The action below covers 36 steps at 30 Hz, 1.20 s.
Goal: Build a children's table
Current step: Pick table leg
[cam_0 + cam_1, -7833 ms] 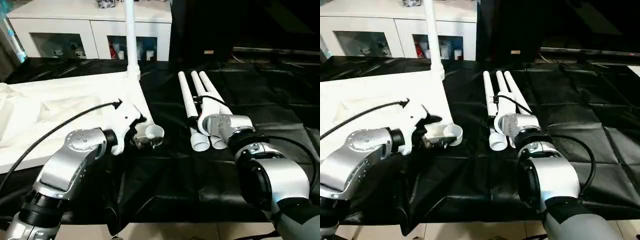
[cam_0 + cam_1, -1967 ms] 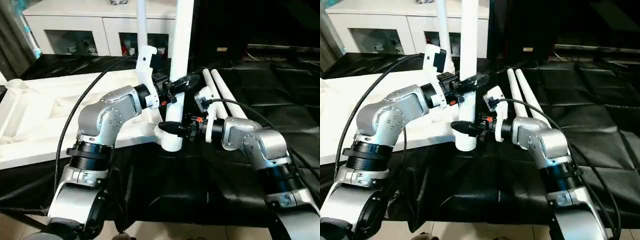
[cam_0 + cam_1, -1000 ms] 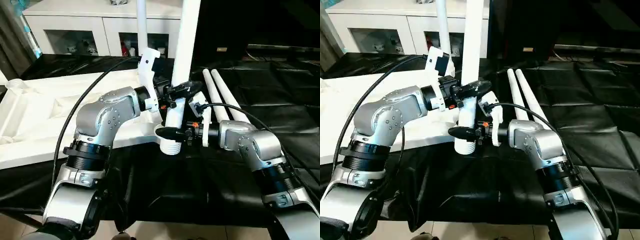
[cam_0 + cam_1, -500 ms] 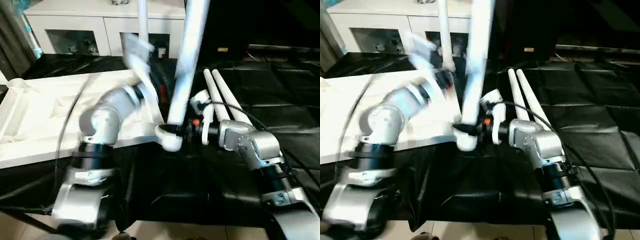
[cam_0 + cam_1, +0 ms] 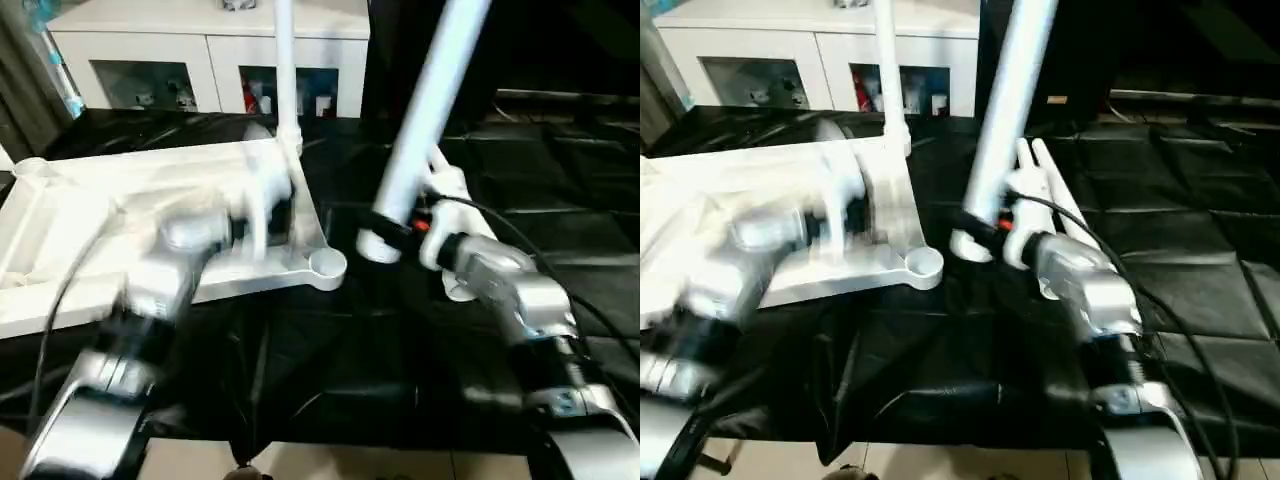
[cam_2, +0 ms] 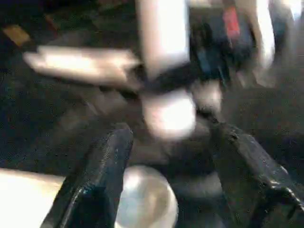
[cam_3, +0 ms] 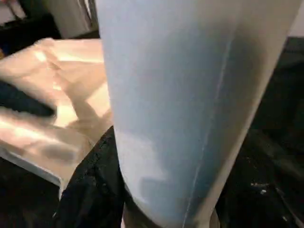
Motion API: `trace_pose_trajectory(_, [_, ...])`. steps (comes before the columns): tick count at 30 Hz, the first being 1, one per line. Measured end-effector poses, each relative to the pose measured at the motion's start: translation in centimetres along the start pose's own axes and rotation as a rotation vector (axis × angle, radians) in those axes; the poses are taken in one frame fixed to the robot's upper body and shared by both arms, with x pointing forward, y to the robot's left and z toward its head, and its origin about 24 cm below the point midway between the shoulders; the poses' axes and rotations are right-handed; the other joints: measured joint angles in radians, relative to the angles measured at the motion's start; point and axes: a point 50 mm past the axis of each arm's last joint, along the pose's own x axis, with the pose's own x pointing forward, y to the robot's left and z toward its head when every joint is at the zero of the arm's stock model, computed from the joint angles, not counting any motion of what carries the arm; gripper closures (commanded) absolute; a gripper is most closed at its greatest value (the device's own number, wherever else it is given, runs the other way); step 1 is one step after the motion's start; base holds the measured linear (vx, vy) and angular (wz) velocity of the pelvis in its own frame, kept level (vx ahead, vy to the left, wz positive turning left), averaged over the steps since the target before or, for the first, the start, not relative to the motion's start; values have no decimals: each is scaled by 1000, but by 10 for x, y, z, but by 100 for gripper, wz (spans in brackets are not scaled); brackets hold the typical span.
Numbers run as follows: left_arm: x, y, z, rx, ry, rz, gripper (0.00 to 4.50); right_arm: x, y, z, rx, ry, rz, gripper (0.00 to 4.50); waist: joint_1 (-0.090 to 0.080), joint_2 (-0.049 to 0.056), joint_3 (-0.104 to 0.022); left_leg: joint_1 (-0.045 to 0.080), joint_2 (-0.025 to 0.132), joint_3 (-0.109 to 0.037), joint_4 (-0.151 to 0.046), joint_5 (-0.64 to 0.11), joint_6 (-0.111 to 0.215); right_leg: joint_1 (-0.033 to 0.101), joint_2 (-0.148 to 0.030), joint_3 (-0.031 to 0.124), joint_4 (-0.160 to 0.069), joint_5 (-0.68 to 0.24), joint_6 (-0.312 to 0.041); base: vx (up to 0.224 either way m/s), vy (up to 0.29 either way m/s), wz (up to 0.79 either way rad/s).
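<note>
The children's table top lies upside down on the left, ribbed side up. One white leg stands in its far corner socket. The near corner socket has nothing in it. My right gripper is shut on a second leg, which leans to the right; its lower end hangs just right of that socket. My left arm is a blur over the top. In the left wrist view my left gripper is open with nothing between its black fingers, and faces the held leg's end.
Two spare legs lie on the black cloth behind my right gripper. A white cabinet with glass doors stands at the back. The cloth's front edge runs close below my arms.
My left gripper has let go of the leg and pulled back left over the table top. My right gripper has swung the leg right, off the near socket, and it tilts more.
</note>
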Motion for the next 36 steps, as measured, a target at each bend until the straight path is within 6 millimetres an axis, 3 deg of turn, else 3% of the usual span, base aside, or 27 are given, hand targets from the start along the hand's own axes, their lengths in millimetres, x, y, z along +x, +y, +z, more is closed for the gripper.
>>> trace_pose_trajectory(8, [-14,16,-35,67,285,-6,228,-2,-2,-6,-21,9,-20,257,-7,4,-1,3,0,0,0,1,-1,2,0,1,1,0,0,0,0,0])
trace_pose_trajectory(12, [-21,19,-45,18,322,-9,264,-2,1,-15,-29,42,-17,257,-8,4,0,1,0,0,0,1,-1,1,0,1,1,1,0,0,0,0])
trace_pose_trajectory(27, [-30,33,-51,-5,348,23,376,-2,2,-15,-34,47,4,257,-7,4,0,2,0,0,0,1,-1,1,0,1,1,1,-1,0,0,0])
trace_pose_trajectory(28, [-30,34,-52,-6,351,22,402,-2,2,-15,-34,48,5,257,-7,5,0,2,0,0,0,1,-1,2,0,1,1,1,-1,0,0,0])
trace_pose_trajectory(36, [-33,34,-55,16,380,-3,443,-2,3,-15,-38,51,10,257,-11,4,0,3,0,0,0,1,-1,2,0,1,1,1,-1,0,0,0])
